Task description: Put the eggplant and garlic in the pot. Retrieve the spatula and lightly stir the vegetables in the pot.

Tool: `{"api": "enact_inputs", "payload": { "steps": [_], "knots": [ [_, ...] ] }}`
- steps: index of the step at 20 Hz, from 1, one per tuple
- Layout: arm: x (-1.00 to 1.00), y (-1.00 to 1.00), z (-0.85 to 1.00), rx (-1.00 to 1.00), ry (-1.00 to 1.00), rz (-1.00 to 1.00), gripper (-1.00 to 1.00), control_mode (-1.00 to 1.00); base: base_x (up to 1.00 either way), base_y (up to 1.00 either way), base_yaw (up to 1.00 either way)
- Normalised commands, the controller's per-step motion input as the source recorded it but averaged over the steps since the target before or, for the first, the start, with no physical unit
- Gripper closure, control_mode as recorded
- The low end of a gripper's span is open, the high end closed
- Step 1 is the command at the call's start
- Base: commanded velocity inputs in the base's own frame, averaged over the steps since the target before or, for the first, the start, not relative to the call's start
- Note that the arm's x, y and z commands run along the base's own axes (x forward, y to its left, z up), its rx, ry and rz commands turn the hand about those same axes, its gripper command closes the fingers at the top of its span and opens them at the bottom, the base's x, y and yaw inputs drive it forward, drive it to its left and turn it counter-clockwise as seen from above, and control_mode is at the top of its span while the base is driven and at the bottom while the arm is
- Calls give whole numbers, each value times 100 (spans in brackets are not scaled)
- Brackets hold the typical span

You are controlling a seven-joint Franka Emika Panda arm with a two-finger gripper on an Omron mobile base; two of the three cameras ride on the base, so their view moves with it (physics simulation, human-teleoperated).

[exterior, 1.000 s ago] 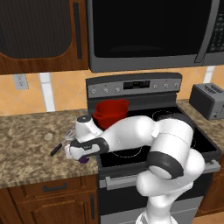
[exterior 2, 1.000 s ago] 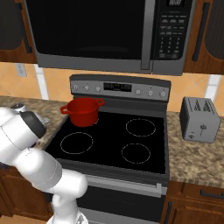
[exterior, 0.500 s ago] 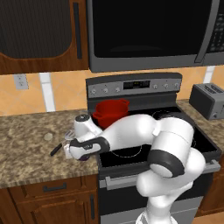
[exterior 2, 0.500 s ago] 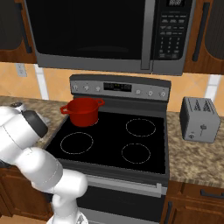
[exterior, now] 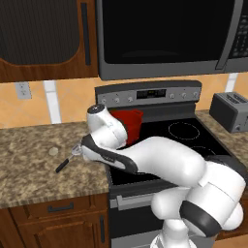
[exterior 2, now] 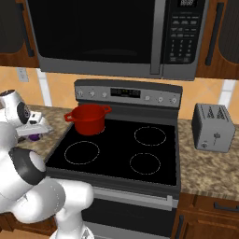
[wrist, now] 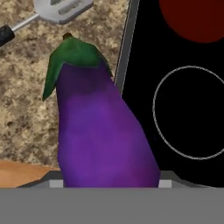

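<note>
Stove (exterior 2: 116, 154) as landmark, burners bare. Red pot (exterior 2: 87, 118) on its rear-left burner. From the hand view alone: eggplant (wrist: 98, 131) held above the counter just left of the stove edge, stem toward the spatula (wrist: 57, 9). Garlic (exterior: 53, 151) farther left, seen from the left base. Gripper (exterior 2: 33, 132) fingers closed around the eggplant.

Tool (wrist: 109, 186) now narrower around eggplant (wrist: 100, 127)
</note>
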Motion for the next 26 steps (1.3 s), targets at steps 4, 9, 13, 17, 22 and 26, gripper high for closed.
{"api": "enact_inputs", "payload": {
  "steps": [4, 9, 13, 17, 22, 26],
  "knots": [
    [-13, -77, 100, -26, -4, 7, 100, -100, 0, 0, 0],
    [7, -78, 100, -27, 5, 3, 100, -100, 0, 0, 0],
    [60, -99, 60, -28, 13, 3, 100, -100, 0, 0, 0],
    [99, -54, 0, -50, 39, 5, 100, -100, 0, 0, 0],
    [96, -13, -3, -51, 42, 8, 100, -100, 0, 0, 0],
    [84, 13, -3, -52, 52, 2, 100, -100, 0, 0, 0]
  ]
}}
